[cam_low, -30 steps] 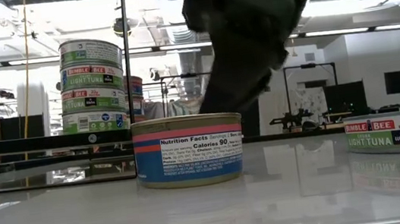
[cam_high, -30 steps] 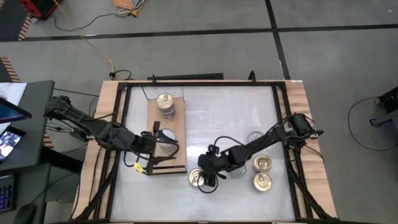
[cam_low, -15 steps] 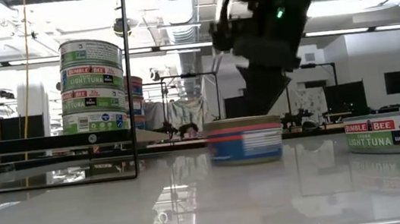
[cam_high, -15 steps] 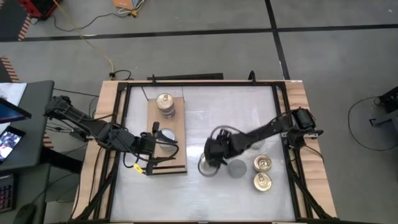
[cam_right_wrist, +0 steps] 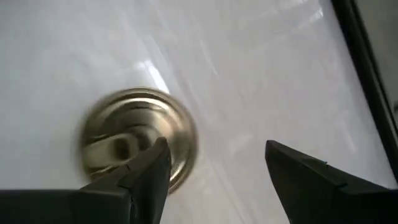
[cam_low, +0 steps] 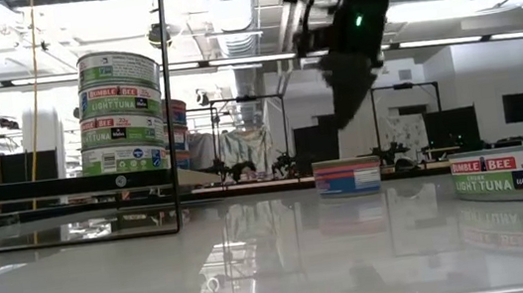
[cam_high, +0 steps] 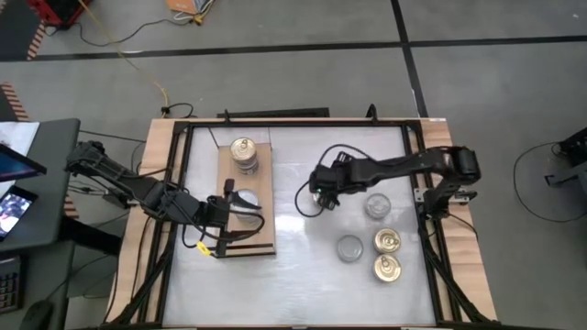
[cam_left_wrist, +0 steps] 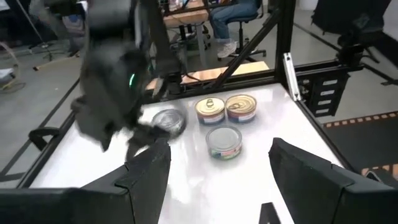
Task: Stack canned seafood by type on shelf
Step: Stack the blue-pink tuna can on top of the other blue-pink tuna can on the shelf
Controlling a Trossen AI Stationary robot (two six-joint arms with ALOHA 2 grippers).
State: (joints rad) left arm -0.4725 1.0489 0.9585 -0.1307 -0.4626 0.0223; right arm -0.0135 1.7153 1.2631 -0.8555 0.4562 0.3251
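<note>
On the shelf (cam_high: 261, 229) at the left stand two stacks of canned seafood: gold-topped tins (cam_high: 243, 149) at the far end and silver-topped, green-labelled tins (cam_high: 246, 194) (cam_low: 120, 109) nearer. My left gripper (cam_high: 240, 209) (cam_left_wrist: 217, 180) hovers open over the nearer stack, holding nothing. My right gripper (cam_high: 321, 191) (cam_right_wrist: 214, 155) is open at mid-table, slanting down. Just below it a gold-topped tin (cam_right_wrist: 124, 140) with a blue and pink label (cam_low: 347, 176) rests on the tabletop. In the high view the gripper hides this tin. My right gripper has one fingertip (cam_right_wrist: 158, 155) over the right part of the gold lid (cam_right_wrist: 180, 134), and nothing lies between its fingers. I cannot tell whether that fingertip touches the lid. The tin sits flat on the table.
Other loose tins lie on the table's right half: two silver-topped (cam_high: 376, 203) (cam_high: 348, 247) and two gold-topped (cam_high: 388, 241) (cam_high: 387, 268). A green-labelled tin (cam_low: 520, 172) shows at the right in the low view. A cable loop (cam_high: 303, 200) hangs by the right gripper. Wooden rails (cam_high: 160, 165) edge the table.
My right gripper has gone from near the table's near edge toward the far edge, rising a little, with its finger gap unchanged. The blue-and-pink-labelled tin has slid along the table with it, away from the near edge.
</note>
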